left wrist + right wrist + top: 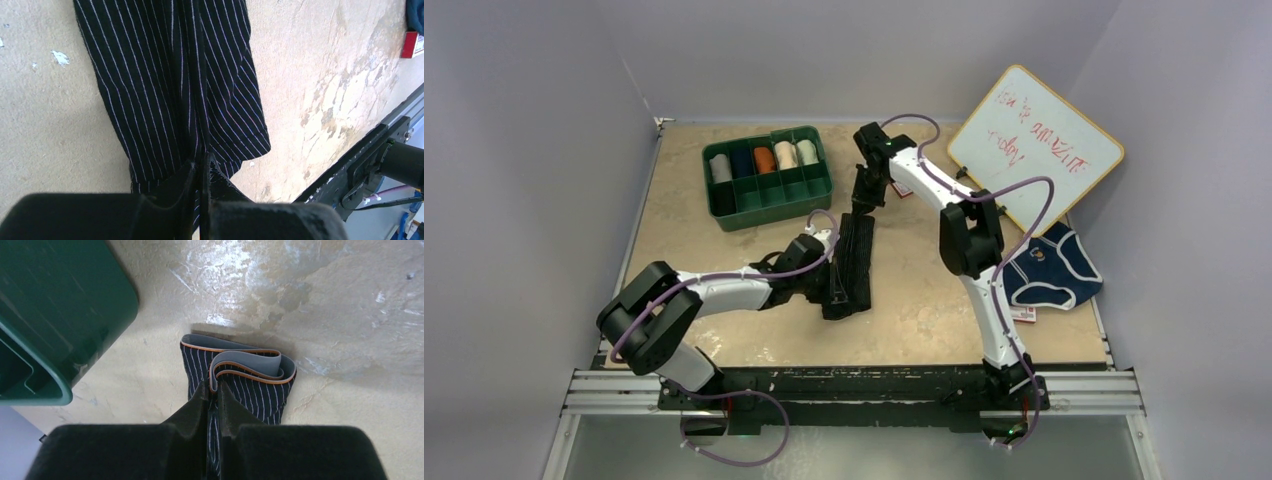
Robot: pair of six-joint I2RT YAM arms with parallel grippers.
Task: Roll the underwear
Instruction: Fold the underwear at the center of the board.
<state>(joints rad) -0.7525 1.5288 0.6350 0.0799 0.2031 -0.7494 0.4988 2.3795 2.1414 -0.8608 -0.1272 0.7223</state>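
Note:
A black underwear with thin white pinstripes lies folded into a long narrow strip at mid table. My left gripper is shut on its near end; the left wrist view shows the fingers pinching a central fold of the striped cloth. My right gripper is shut on the far end, where the right wrist view shows the fingers closed on the cloth just below the grey, orange-edged waistband. A navy blue underwear with white edging lies flat at the right.
A green compartment tray holding several rolled cloths stands at the back left, and its corner shows in the right wrist view. A whiteboard leans at the back right. A small red-and-white card lies near the navy underwear. A metal rail runs along the near edge.

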